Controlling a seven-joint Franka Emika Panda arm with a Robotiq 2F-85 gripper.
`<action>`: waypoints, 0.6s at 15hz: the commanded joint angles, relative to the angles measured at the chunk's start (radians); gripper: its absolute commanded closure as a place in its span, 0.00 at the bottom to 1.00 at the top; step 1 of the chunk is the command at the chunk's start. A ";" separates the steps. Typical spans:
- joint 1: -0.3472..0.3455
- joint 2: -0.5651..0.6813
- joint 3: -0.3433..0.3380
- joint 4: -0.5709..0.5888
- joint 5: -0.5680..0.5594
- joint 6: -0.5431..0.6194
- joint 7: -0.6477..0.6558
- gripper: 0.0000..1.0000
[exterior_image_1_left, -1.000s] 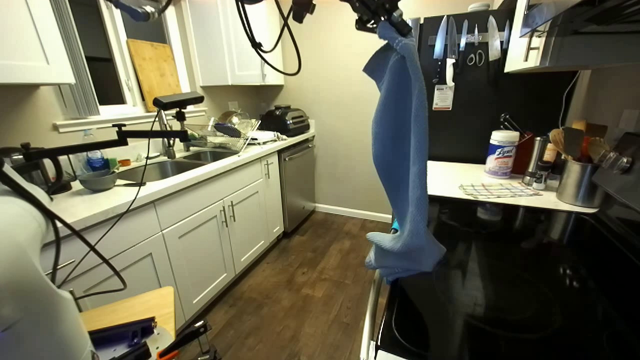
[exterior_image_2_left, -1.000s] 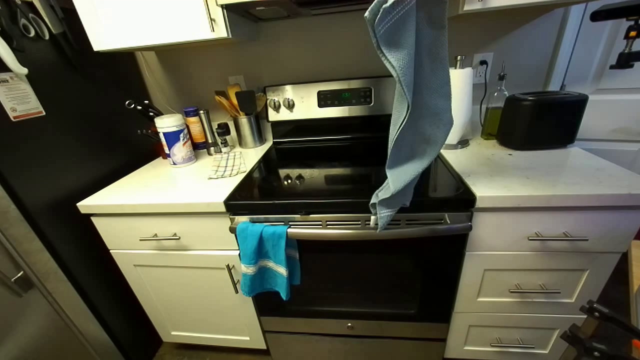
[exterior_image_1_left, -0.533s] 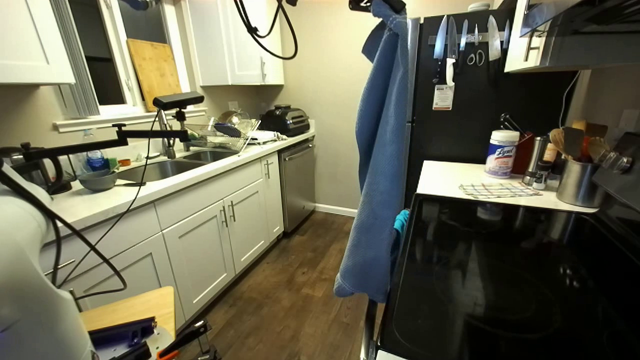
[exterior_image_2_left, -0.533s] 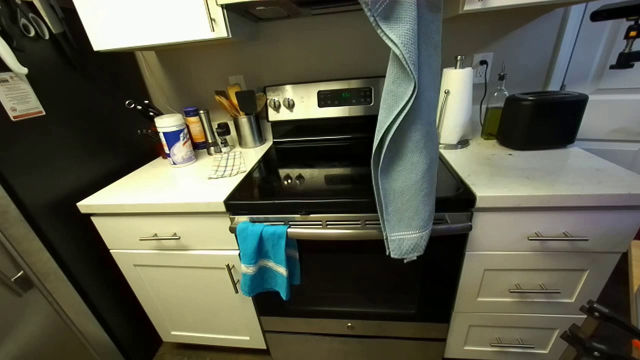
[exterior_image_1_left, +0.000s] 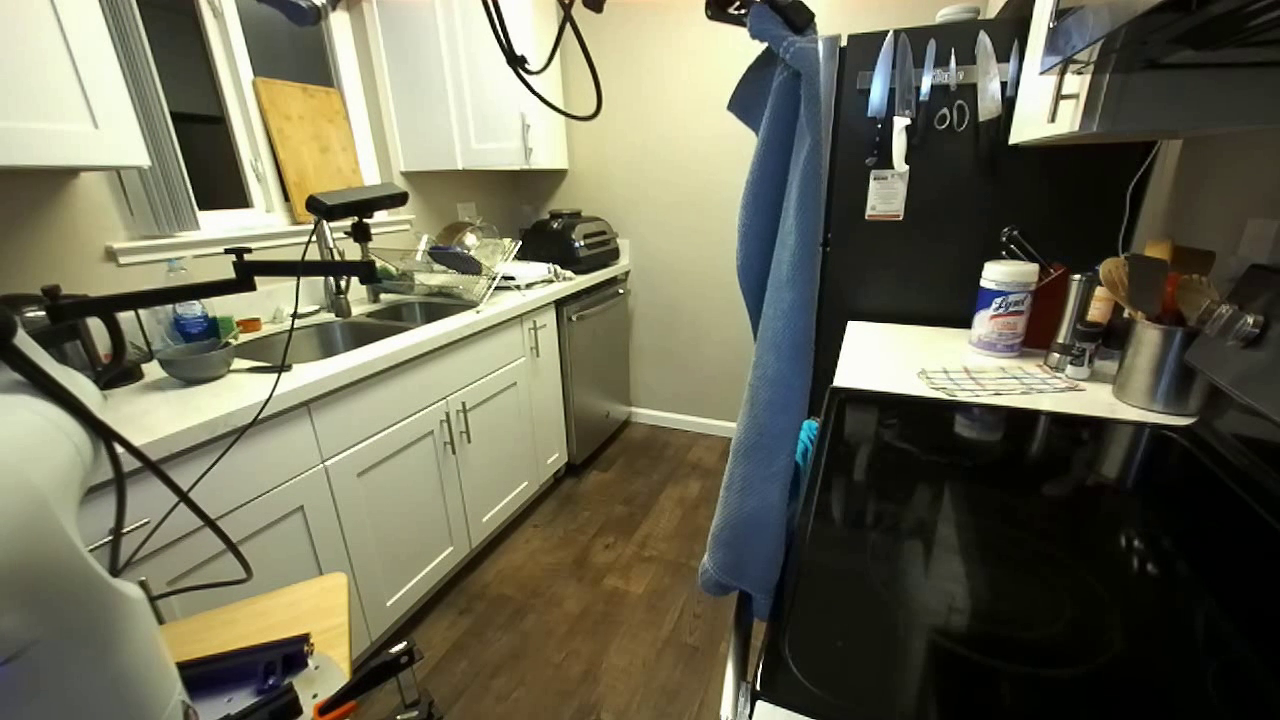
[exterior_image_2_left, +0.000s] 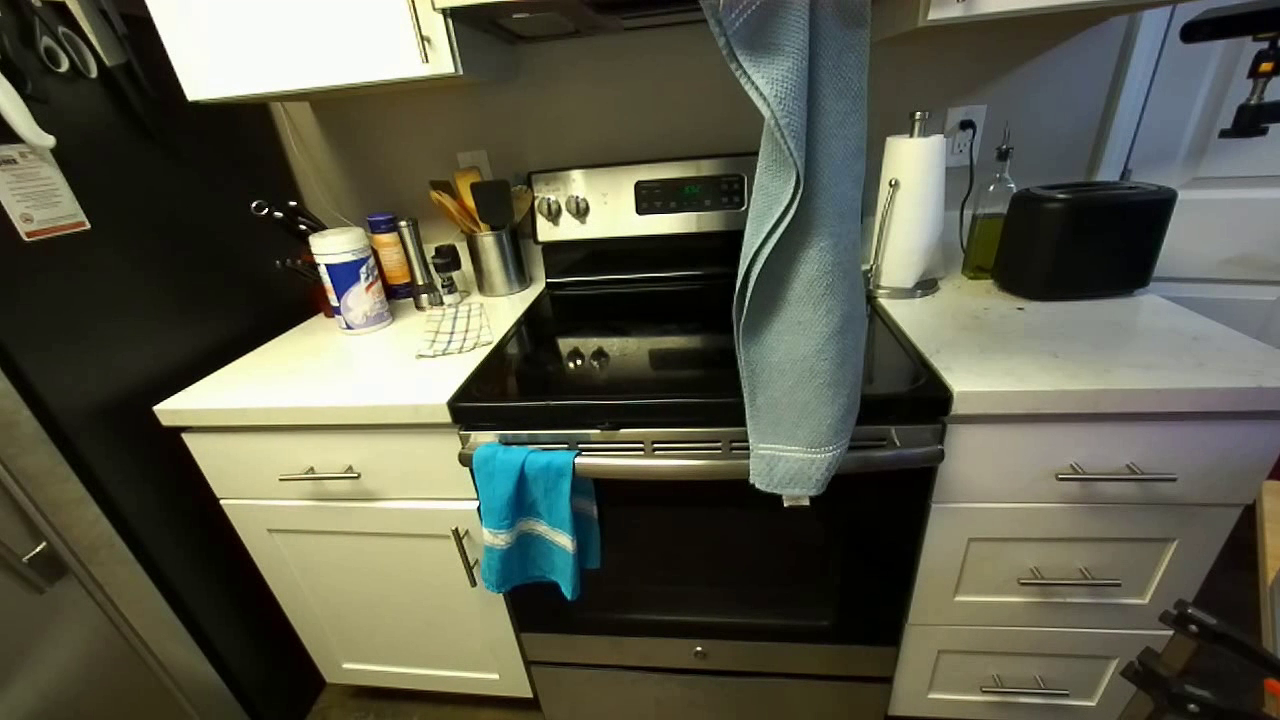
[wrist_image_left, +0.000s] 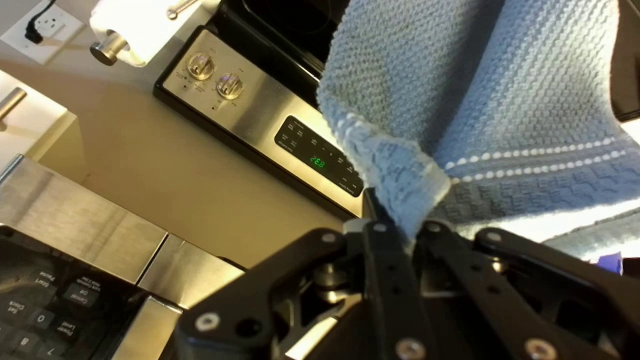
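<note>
In hand (wrist_image_left: 406, 231), towel (exterior_image_1_left: 775, 330) beside stovetop edge (exterior_image_1_left: 783, 650).

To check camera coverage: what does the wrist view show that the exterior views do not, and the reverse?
Only in the wrist view: the microwave keypad and the stove knobs beside the paper towel roll.
Seen in both exterior views only: the turquoise towel on the oven handle and the checked cloth.
In all: the blue textured towel and black glass cooktop.
</note>
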 joint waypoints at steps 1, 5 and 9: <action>-0.028 0.018 0.004 0.044 0.047 -0.002 0.040 0.98; -0.043 0.024 -0.009 0.097 0.111 -0.009 0.050 0.98; -0.059 0.024 -0.013 0.136 0.163 -0.009 0.052 0.98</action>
